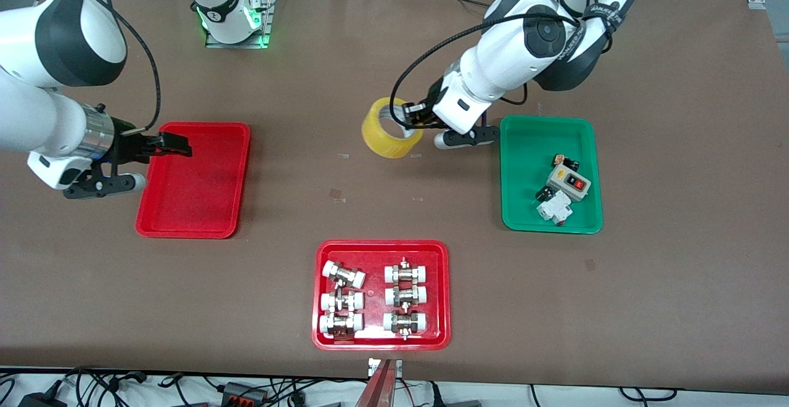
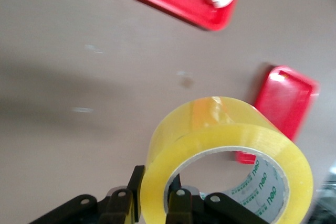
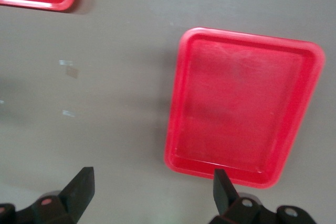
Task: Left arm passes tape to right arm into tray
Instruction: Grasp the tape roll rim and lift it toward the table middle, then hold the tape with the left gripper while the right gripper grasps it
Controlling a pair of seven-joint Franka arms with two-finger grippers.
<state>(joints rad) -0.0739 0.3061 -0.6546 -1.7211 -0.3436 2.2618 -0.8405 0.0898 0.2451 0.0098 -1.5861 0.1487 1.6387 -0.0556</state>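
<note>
We see the left gripper [image 1: 412,118] clamped on the translucent yellow tape roll [image 1: 389,128] above bare brown table [image 1: 345,61], the right gripper [image 1: 174,147] spread wide, empty, over the plain red plastic tray's [image 1: 192,180] rim.

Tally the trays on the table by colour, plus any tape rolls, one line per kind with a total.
Red trays: 2, the plain tray and the tray of metal fittings
Green trays: 1, the green tray with electrical parts
Tape rolls: 1, the tape, held by the left tool
Total: 4

Three trays [image 1: 194,209] (two red), one tape [image 1: 385,139], six fittings [image 1: 404,273].
</note>
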